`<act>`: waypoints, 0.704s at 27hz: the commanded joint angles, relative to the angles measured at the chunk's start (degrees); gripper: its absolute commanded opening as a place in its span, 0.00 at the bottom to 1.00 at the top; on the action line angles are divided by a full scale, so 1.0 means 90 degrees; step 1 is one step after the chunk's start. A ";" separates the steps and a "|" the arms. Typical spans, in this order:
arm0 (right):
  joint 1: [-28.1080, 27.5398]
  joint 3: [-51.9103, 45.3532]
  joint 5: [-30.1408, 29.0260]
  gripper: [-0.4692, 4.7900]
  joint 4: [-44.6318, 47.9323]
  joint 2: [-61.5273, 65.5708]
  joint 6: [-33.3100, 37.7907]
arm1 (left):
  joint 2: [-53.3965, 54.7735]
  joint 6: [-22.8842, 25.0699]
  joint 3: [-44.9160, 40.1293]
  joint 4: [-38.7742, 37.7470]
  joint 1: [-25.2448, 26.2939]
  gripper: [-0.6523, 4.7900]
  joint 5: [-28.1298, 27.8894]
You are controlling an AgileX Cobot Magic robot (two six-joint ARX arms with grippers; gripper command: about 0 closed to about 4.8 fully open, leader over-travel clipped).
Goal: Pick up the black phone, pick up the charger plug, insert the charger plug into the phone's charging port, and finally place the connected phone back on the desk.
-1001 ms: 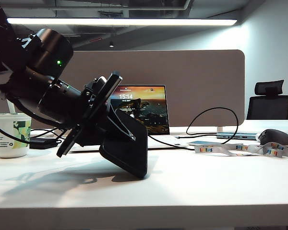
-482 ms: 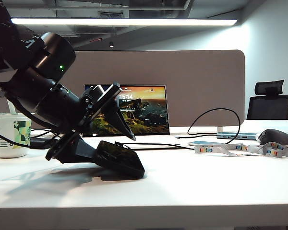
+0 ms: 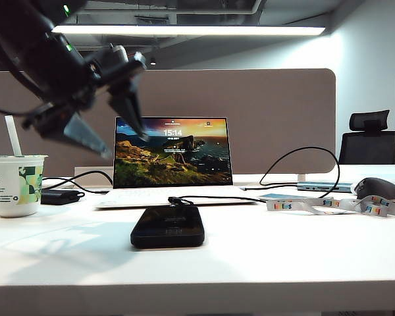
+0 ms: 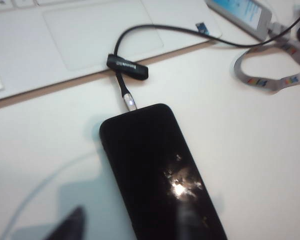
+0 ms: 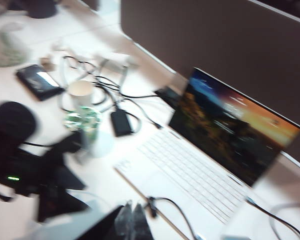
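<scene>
Below the open left tool point(image 3: 112, 122) — black phone point(image 3: 168, 226), plugged in.

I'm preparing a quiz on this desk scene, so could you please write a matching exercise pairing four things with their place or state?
Things:
1. glossy black slab phone
2. silver-tipped charger plug on a thin black cable
3. left gripper
4. white paper cup with a green print

Places or states:
A. raised above the white desk, jaws apart, holding nothing
B. standing at the desk's left edge in the exterior view
C. lying flat in front of the open laptop
D. seated in the phone's short edge

Pairs: 1-C, 2-D, 3-A, 4-B
</scene>
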 commanded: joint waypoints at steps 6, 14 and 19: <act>0.0046 0.0024 0.1586 0.08 -0.0692 -0.0549 0.0799 | -0.2601 0.0760 0.0022 -0.0153 -0.0027 0.11 -0.1219; 0.0046 -0.1139 0.2118 0.08 -0.0573 -0.1943 0.0840 | -0.5093 0.1413 0.0000 -0.1396 -0.0027 0.11 -0.2300; 0.0046 -0.3876 0.2067 0.08 0.1375 -0.3764 0.0493 | -0.6671 0.1761 -0.0818 -0.1627 -0.0027 0.11 -0.2280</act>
